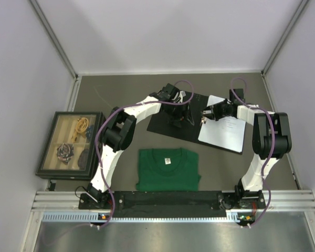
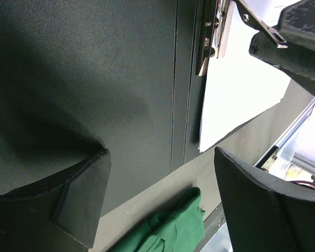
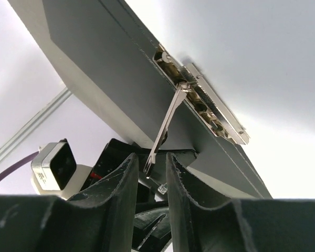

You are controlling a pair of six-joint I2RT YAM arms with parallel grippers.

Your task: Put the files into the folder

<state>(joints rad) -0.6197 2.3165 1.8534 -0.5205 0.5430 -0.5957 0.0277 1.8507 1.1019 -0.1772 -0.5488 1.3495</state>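
Files hide half the folder; right gripper pinches clip lever.

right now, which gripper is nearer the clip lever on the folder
Right. The right gripper has its fingers either side of the clip lever; the left gripper hangs open above the black inner face of the folder, away from the clip.
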